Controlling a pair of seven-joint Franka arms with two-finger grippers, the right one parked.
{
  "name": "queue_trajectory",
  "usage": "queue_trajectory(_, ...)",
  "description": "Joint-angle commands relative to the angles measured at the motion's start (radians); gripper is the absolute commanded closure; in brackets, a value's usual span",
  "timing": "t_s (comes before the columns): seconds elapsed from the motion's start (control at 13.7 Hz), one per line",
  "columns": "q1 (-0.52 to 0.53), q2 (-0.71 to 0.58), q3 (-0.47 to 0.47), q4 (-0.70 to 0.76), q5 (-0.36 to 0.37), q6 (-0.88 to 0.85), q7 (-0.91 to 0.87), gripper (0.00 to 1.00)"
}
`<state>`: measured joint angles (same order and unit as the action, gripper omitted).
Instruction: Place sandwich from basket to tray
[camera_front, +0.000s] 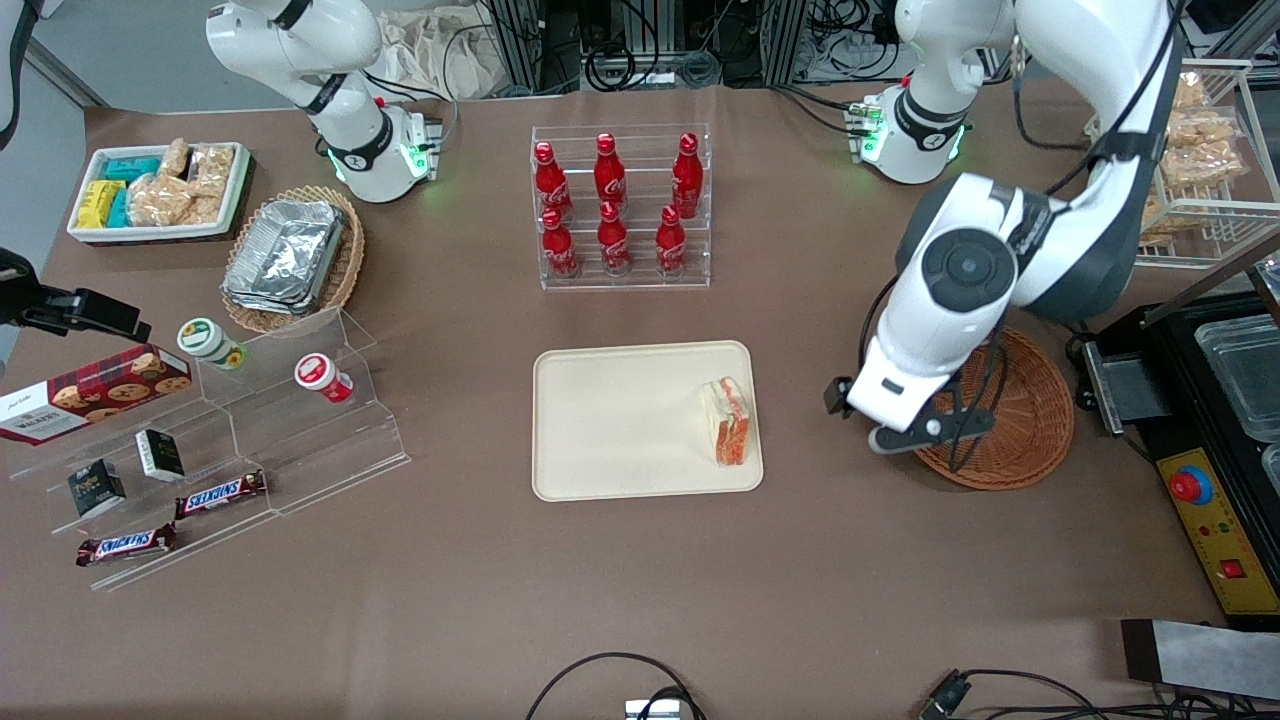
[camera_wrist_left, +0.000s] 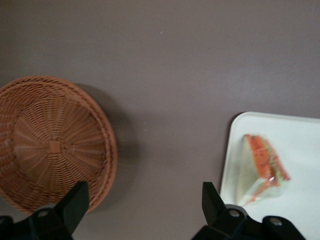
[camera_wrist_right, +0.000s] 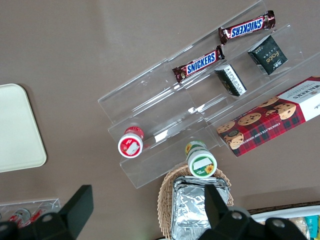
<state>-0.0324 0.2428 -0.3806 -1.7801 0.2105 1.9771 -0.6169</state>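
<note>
Lying on the tray (camera_front: 640, 420), the sandwich (camera_front: 728, 422) is seen as a triangular wedge of white bread with red-orange and pale green layers under a glossy clear wrap, set close to the tray edge that faces the basket (camera_front: 1030, 420). The tray is a flat cream-beige rectangle with rounded corners and a low rim, matte and smooth. The basket is round and shallow, woven of reddish-brown wicker in ribs radiating from a small square centre, and nothing is held in it. It is found at roughly 3 o'clock from the tray in the front view, toward the working arm's end of the brown tabletop (camera_front: 600, 600). The end effector (camera_front: 905, 432) is held above the bare tabletop between basket and tray, at the basket's 9 o'clock rim as seen from the front; its black fingers (camera_wrist_left: 75, 200) are spread wide apart and nothing is gripped. At about 12 o'clock from the tray, farther from the front camera, a clear acrylic rack (camera_front: 622, 205) of six red bottles is stood in two rows
</note>
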Motion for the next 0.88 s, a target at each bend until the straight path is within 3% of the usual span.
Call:
queue_trajectory(0.0,-0.015,-0.193,0.099,-0.176,-0.089,0.034,0.174,0.0)
queue_trajectory(0.29,-0.021,-0.252,0.231,-0.142,-0.151,-0.125,0.46,0.0)
queue_trajectory(0.51,-0.004,-0.226,0.285,-0.007,-0.175,-0.285,0.613,0.0)
queue_trajectory(0.8,0.003,-0.108,0.316,0.23,-0.163,-0.426,0.637,0.0)
